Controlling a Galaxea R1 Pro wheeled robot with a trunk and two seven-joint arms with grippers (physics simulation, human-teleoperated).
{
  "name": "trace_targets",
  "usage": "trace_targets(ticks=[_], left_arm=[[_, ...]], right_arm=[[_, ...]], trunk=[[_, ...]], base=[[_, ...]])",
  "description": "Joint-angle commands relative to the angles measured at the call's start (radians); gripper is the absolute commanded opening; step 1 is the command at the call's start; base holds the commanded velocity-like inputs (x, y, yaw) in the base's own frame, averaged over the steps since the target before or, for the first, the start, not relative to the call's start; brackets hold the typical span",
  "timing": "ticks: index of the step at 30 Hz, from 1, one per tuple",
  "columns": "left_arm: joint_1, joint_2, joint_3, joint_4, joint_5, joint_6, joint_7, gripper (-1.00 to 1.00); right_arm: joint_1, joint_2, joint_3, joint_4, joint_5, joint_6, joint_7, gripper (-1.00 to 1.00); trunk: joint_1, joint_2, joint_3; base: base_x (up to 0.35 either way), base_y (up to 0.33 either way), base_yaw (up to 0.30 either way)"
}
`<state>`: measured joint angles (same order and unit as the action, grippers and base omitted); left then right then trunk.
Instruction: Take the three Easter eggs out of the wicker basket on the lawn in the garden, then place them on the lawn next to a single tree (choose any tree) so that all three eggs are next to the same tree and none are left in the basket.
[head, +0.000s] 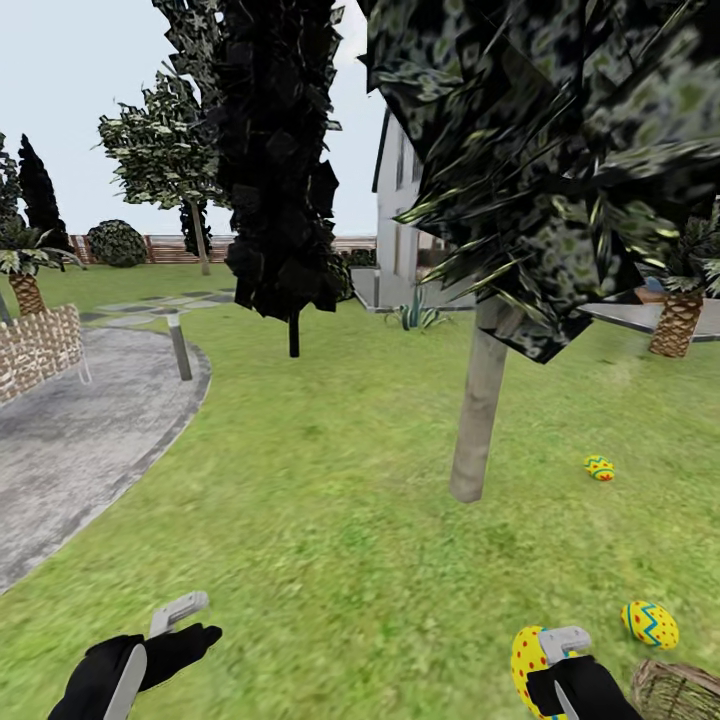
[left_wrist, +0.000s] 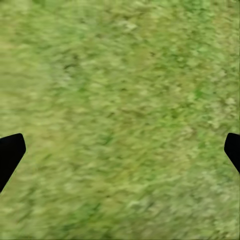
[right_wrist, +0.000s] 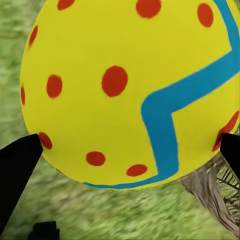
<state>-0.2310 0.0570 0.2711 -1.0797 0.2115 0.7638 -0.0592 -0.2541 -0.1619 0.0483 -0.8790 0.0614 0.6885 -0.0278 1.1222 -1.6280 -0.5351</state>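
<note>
Third egg (head: 531, 660) up and out — the right end effector (head: 556, 655) is clamped on it, low beside the basket (head: 680, 690). One egg (head: 599, 467) lies near the tree (head: 478, 415), another (head: 649, 624) by the basket. Next, I'd say: carry it toward the trunk. Left end effector (head: 180, 620) hangs open, empty, over lawn (head: 330, 520).

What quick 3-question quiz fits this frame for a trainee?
1. True or false: the right tool holds an Easter egg.
2. How many eggs lie loose on the lawn?
3. The farther loose egg, relative to the near tree's trunk, lies: A) toward the robot's right, B) toward the paved area, C) inside the wicker basket.

Key: 1 true. 2 two; the nearer one lies by the basket. 3 A.
</note>
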Motion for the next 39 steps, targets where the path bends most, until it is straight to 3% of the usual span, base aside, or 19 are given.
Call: trace_targets(ticks=[1,20,39], left_arm=[[-0.001,0.000,0.002,0.000,-0.001,0.005,-0.004,1.00],[-0.001,-0.002,0.002,0.000,-0.001,0.005,-0.004,1.00],[-0.001,0.000,0.002,-0.001,0.003,0.005,-0.004,1.00]], right_arm=[[-0.001,-0.002,0.004,-0.001,0.006,0.006,-0.001,-1.00],[-0.001,-0.001,0.004,-0.001,0.006,0.006,-0.001,-1.00],[-0.001,0.003,0.005,-0.001,0.005,0.006,-0.001,-1.00]], trunk=[[0.001,-0.001,-0.001],[0.001,-0.001,-0.001],[0.001,-0.001,-0.001]], base=[[0.308,0.172,0.000],[0.336,0.060,0.000],[0.335,0.150,0.000]])
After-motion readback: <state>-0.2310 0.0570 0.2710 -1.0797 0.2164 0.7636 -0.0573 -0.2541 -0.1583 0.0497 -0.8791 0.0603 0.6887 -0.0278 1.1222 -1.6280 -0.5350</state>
